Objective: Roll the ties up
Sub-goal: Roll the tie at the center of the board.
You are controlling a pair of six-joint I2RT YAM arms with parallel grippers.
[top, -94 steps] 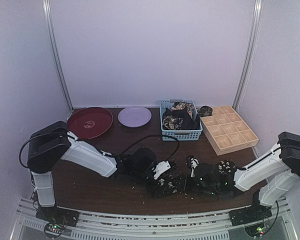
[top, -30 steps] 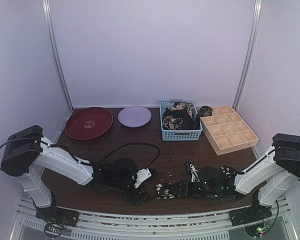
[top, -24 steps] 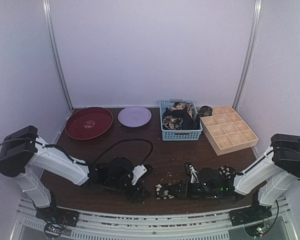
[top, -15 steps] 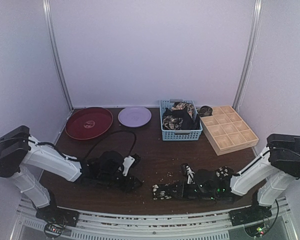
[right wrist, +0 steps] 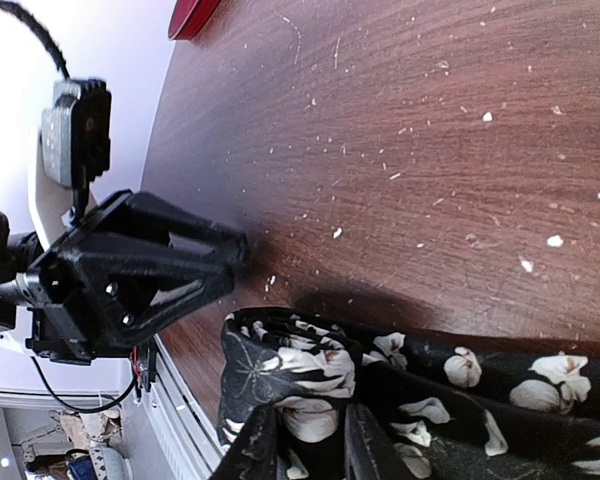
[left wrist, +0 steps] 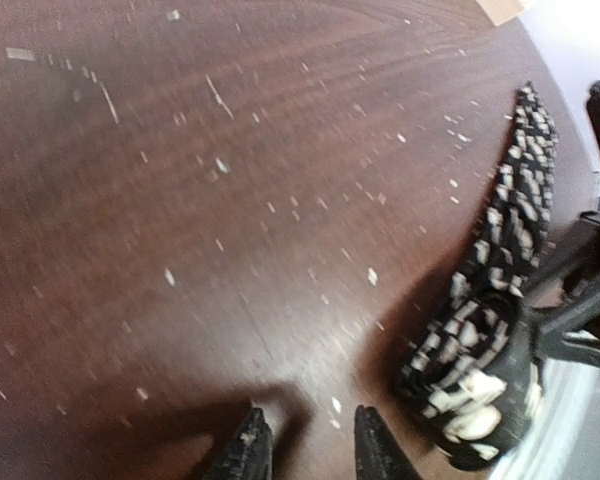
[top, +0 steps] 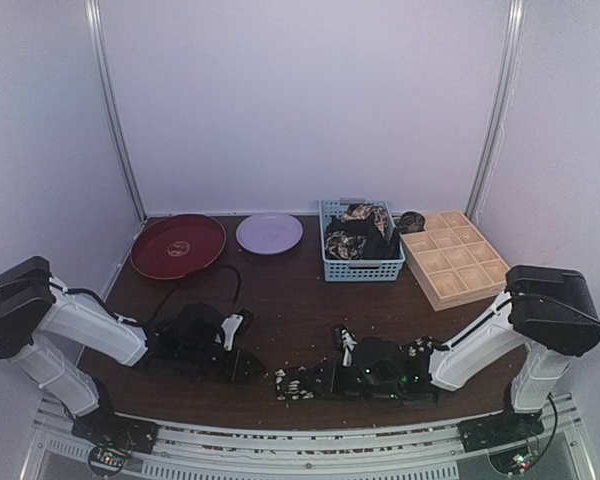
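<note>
While my right arm stretches low along the desk's [top: 280,300] near edge, my right gripper [right wrist: 310,442] pinches the tie [right wrist: 430,400] lying there. My left gripper [left wrist: 310,455], equally low, stands narrowly parted and empty beside it.

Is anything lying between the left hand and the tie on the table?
Nothing visible does. Only bare table with pale crumbs separates the left hand, its fingers apart, from the near end of the tie. The right hand grips the tie farther along.

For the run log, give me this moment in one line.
left claw: empty, beside tie | right claw: shut on tie | tie: lying along table
</note>
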